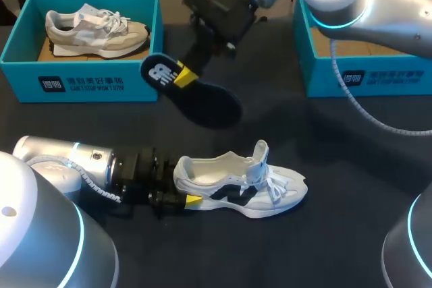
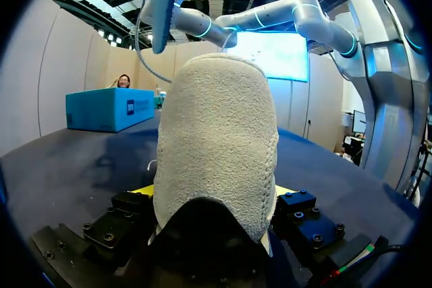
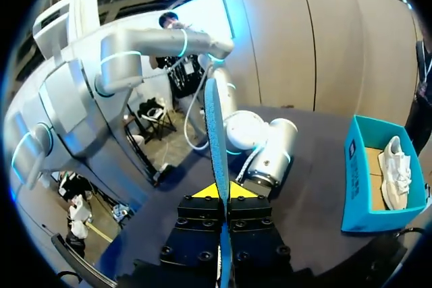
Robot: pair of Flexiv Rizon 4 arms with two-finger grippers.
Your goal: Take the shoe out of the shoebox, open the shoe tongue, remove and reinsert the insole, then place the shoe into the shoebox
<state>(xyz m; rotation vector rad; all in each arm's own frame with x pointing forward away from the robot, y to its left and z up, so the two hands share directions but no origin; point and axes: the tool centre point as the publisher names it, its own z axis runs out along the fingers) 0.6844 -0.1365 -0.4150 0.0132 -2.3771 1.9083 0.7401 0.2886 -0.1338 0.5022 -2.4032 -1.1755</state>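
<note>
Where our left arm comes in low from the near-left corner, our left tool is clamped on the heel of the white sneaker. The sneaker stands on its sole on the dark counter, toe pointing away from the arm, tongue raised and laces loose. In the left wrist view the heel fills the gap of that tool. Only slivers of yellow show at either side, so the fingers seem pressed against it from both sides.

Our right arm reaches in from the far right, and our right tool is pinched narrow on the dark insole. It holds the insole in the air, tilted, above the counter beyond the sneaker. In the right wrist view the insole stands edge-on between the closed yellow tips of the right tool.

A teal shoebox at the far left holds a grey sneaker. A second teal shoebox sits at the far right.
</note>
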